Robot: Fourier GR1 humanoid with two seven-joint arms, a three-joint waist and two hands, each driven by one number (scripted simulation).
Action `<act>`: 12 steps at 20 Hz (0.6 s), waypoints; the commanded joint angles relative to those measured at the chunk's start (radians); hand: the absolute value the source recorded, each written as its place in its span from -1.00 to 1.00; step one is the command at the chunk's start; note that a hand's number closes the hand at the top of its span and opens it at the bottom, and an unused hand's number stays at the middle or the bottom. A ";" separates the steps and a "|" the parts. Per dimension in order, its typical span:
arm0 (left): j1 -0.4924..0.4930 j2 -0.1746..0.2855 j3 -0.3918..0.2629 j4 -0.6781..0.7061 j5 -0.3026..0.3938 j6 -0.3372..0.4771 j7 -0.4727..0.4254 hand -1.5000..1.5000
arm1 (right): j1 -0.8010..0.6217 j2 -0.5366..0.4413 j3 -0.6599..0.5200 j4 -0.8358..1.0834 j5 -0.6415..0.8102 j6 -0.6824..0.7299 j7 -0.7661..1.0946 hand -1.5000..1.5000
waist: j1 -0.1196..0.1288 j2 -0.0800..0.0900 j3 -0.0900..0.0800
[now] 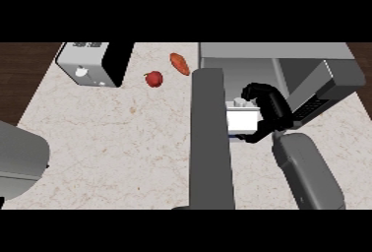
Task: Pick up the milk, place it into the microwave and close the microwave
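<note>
Slab-like grey forearms (210,147); black right hand (273,109).

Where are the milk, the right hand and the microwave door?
milk (240,120), head view, white side face.
right hand (270,106), head view, palm, curled round the milk.
microwave door (211,142), head view, middle of the grey slab.

Bright, even light across the pale counter (109,138).
</note>
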 commanded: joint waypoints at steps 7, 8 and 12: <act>-0.039 -0.030 -0.011 0.090 -0.059 -0.036 -0.044 -1.00 | -0.257 0.021 -0.100 0.496 0.077 -0.094 -0.186 1.00 | 0.027 0.011 -0.001; -0.065 0.009 0.046 0.064 0.011 -0.030 0.013 -1.00 | -0.286 0.035 -0.100 0.531 0.087 -0.110 -0.193 1.00 | 0.024 0.010 -0.001; -0.060 0.026 0.053 0.058 0.020 -0.058 0.012 -1.00 | -0.365 -0.009 -0.131 0.642 0.096 -0.089 -0.284 1.00 | 0.048 0.020 0.000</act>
